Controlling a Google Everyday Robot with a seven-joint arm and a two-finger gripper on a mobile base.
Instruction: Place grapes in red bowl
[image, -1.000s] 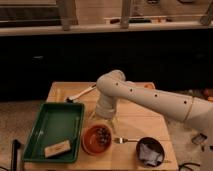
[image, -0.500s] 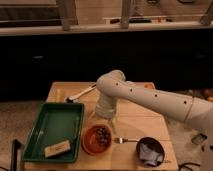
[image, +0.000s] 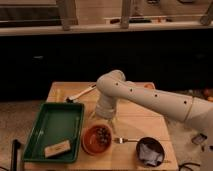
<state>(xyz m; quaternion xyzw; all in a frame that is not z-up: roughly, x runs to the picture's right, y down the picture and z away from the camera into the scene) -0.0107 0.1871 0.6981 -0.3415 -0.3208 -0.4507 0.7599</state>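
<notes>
Nothing has moved vs the frames 1.0 s and 0.5 s ago: arm, bowls and tray all sit where they did.

Gripper (image: 102, 120) hangs just above the far rim of the red bowl (image: 88, 145), at the end of the white arm (image: 150, 97), which comes in from the right and bends down over the middle of the worktop (image: 132, 122). Jaws: two thin prongs splay down & out on either side, nothing seen between them, so they look apart.

Grapes (image: 103, 135): a dark cluster lying inside the red bowl, toward its right side, directly under the gripper. Can't tell if the prongs touch the fruit.

Left of the red bowl, touching or nearly so: green tray (image: 47, 125), w/ a tan block (image: 56, 148) lying in its near part. Right of the red bowl: a fork (image: 127, 140) flat on the worktop, tines toward the bowl, handle toward a dark bowl (image: 150, 151) holding a crumpled pale cloth (image: 147, 155). Behind the tray, a white-handled utensil (image: 82, 93) lies diagonally, partly hidden by the arm. Small orange item (image: 148, 86) at the far worktop edge, mostly hidden by the arm.
</notes>
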